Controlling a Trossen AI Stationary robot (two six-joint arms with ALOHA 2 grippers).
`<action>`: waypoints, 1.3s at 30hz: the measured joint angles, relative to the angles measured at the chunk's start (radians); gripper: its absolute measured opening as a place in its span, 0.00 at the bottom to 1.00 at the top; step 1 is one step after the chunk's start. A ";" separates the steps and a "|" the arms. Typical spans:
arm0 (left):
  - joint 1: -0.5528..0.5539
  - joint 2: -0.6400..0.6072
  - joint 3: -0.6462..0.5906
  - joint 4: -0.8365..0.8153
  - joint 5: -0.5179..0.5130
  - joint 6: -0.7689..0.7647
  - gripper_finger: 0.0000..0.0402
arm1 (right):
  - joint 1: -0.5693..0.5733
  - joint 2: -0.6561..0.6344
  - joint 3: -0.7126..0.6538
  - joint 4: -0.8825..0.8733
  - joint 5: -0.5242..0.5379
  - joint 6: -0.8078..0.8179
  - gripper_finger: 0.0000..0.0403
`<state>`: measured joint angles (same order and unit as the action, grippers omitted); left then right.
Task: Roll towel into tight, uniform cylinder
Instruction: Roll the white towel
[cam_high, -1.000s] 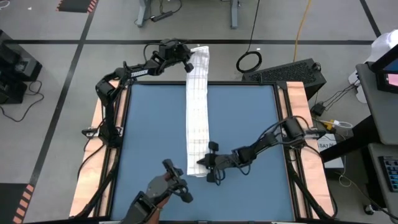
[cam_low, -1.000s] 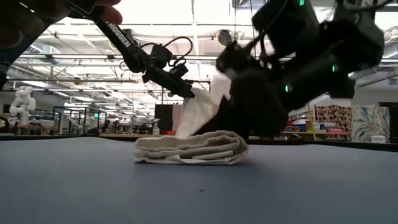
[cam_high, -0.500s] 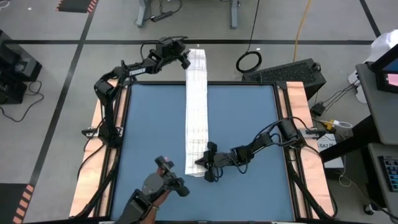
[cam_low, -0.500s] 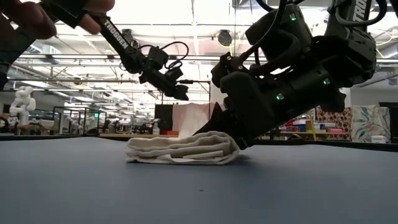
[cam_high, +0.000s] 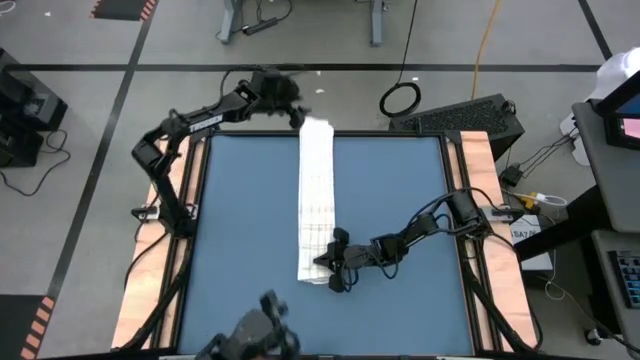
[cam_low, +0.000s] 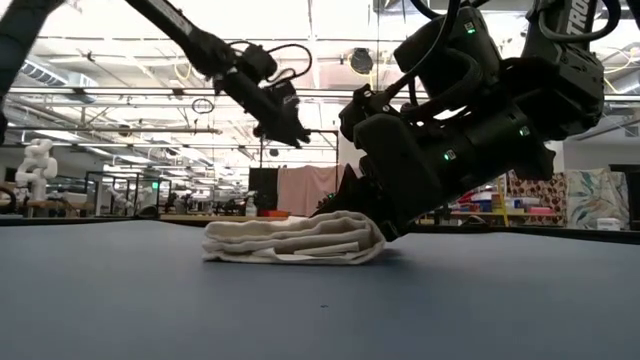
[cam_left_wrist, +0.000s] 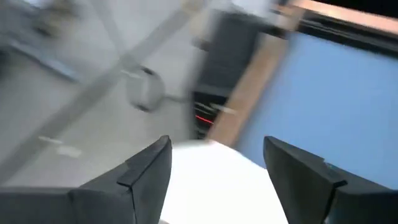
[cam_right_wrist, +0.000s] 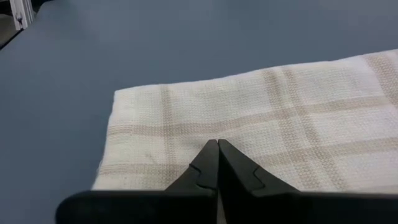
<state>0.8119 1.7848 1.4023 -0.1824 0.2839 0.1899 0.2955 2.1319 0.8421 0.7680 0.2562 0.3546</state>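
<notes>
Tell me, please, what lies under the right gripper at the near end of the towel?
The right gripper, shut, presses on the folded towel, on the blue table. Whatever lies between the folds is covered.

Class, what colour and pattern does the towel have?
The towel is white with thin pale grid lines, clearest in the right wrist view.

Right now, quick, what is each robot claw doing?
Left gripper: jaws open, holding nothing, above the far end of the towel.
Right gripper: jaws shut, pressing on the towel's near end.
</notes>
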 joint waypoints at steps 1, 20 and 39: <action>-0.023 -0.025 -0.017 -0.043 0.035 -0.027 0.62 | 0.000 0.000 0.000 0.003 0.000 0.000 0.00; -0.751 -0.530 -0.733 0.367 -0.202 -0.240 0.42 | 0.026 -0.243 -0.003 -0.204 0.001 -0.079 0.05; -1.318 -0.288 -0.781 0.664 -0.808 -0.386 0.53 | 0.405 -0.403 -0.001 -0.487 0.341 0.032 0.26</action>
<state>-0.5059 1.4968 0.6209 0.4815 -0.5236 -0.1963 0.7005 1.7287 0.8406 0.2811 0.5973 0.3862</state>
